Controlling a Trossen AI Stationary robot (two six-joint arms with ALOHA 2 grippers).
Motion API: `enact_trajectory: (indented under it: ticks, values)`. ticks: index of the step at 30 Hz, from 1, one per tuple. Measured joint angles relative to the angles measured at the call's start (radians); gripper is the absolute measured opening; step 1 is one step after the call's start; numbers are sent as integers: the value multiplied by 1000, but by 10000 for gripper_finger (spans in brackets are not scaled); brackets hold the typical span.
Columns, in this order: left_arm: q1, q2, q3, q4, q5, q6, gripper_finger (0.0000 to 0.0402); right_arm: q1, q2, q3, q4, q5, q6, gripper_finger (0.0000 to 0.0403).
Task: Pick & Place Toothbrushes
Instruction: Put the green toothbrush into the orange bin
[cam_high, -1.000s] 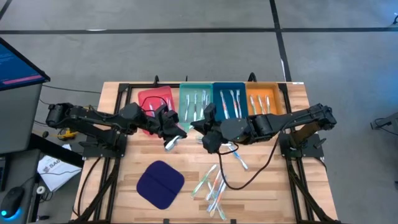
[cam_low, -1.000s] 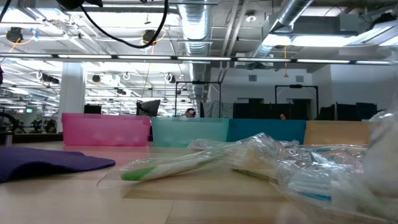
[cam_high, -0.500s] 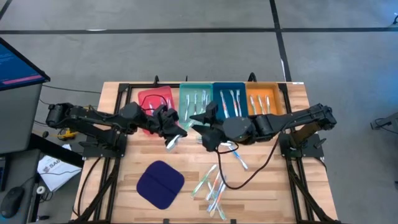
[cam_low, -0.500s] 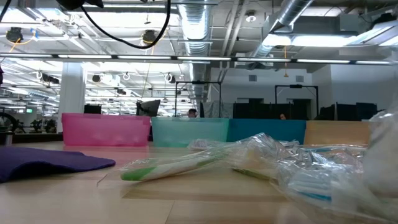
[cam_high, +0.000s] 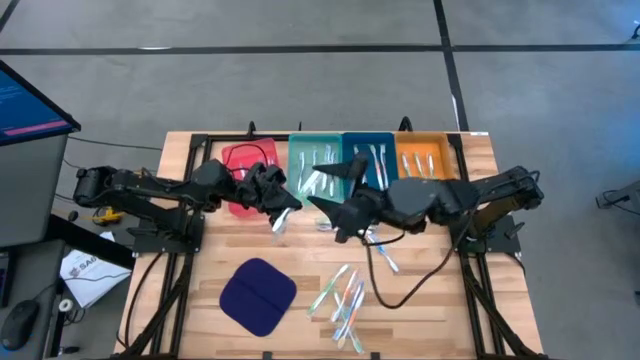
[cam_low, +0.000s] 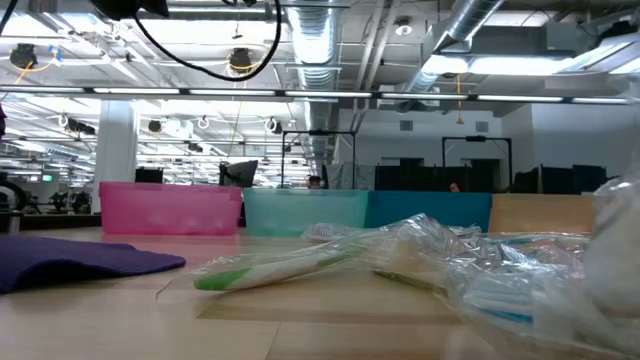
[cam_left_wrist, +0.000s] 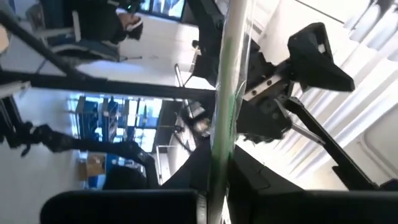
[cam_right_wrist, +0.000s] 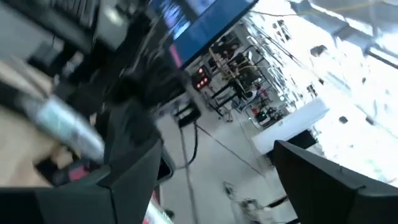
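Observation:
My left gripper (cam_high: 280, 200) is shut on one toothbrush (cam_left_wrist: 225, 93), a thin stick with a green stripe in a clear wrapper. It hovers in front of the red tray (cam_high: 250, 165). My right gripper (cam_high: 340, 198) stands just to its right with its fingers spread wide and nothing between them (cam_right_wrist: 217, 180). Several more toothbrushes (cam_high: 340, 295) lie loose on the wood toward the near edge. Others lie in the teal (cam_high: 315, 155), blue (cam_high: 368, 160) and orange (cam_high: 425, 160) trays. Neither gripper shows in the low view. My left gripper pinches the toothbrush between its two fingers (cam_left_wrist: 214, 186), coming level from the table's left and lying across it. The long part reaches past the fingers toward my right gripper. A short whitish end (cam_high: 280, 218) sticks out on the near side. The toothbrush hangs clear of the table.
The four trays stand side by side along the far edge. A dark blue rounded pad (cam_high: 258, 297) lies near the front left. Wrapped toothbrushes (cam_low: 290, 265) fill the foreground of the low view. A monitor (cam_high: 30, 100) stands off the table's left.
My right gripper has gone from shut to wide open beside the toothbrush and no longer has anything between its fingers. My left gripper has stayed shut on the toothbrush in about the same place.

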Motion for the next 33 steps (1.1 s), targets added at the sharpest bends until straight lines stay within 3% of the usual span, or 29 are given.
enact_trajectory:
  ticks: [5, 9, 13, 19, 22, 27, 33]
  values:
    - [28, 0, 0, 15, 3, 50, 13, -1, -2, 128, -151, -33, 265, 305]
    - [42, 0, 0, 19, 3, 111, 13, -35, -3, 248, -314, -279, 629, 305]
    - [49, 0, 0, 19, 2, 161, 13, -107, -3, 297, -355, -532, 967, 305]
    - [50, 0, 0, 19, -1, 243, 13, -203, -13, 300, -390, -678, 1381, 305]
    - [50, 0, 0, 19, -14, 301, 13, -247, -13, 285, -377, -723, 1463, 305]
    - [50, 0, 0, 20, 13, 344, 13, -313, -13, 221, -408, -825, 1426, 305]
    - [50, 0, 0, 20, 22, 371, 13, -359, -47, 28, -359, -798, 1581, 305]
